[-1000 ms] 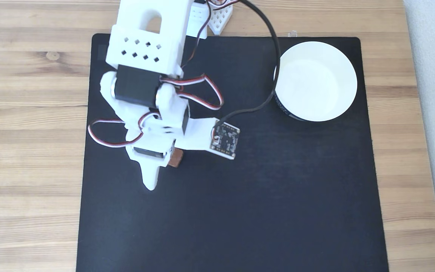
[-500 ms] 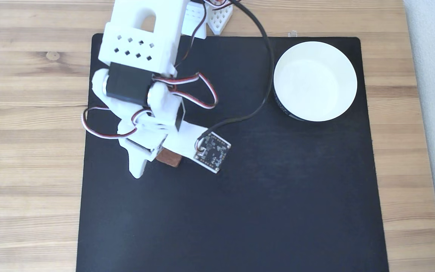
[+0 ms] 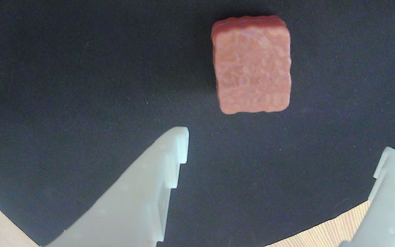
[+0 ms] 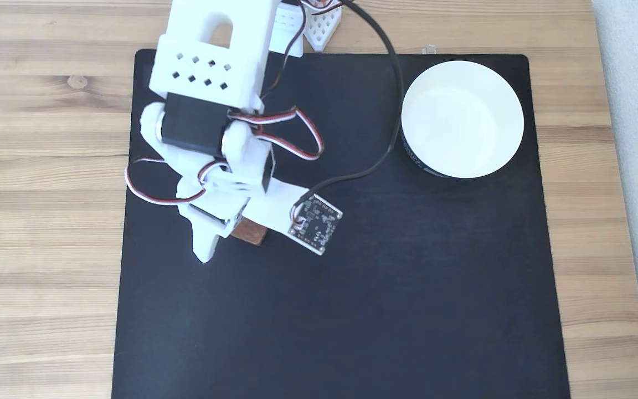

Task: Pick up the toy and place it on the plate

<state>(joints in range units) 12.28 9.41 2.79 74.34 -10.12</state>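
Observation:
The toy (image 3: 252, 65), a reddish-brown rough block, lies flat on the black mat (image 3: 81, 85). In the wrist view it sits beyond my white fingertips, above and between them. My gripper (image 3: 285, 147) is open wide with nothing between its fingers (image 3: 170, 154). In the fixed view the gripper (image 4: 219, 241) hovers at the mat's left part, and the toy (image 4: 251, 234) peeks out from under it. The round white plate (image 4: 463, 122) stands empty at the mat's upper right, far from the gripper.
The black mat (image 4: 352, 305) covers most of the wooden table (image 4: 42, 221). A small circuit board (image 4: 315, 223) on the wrist trails a black cable (image 4: 394, 111) past the plate's left rim. The mat's lower half is bare.
The wrist swung left over the toy and turned a little, then edged back to the right. The toy stays in place on the mat.

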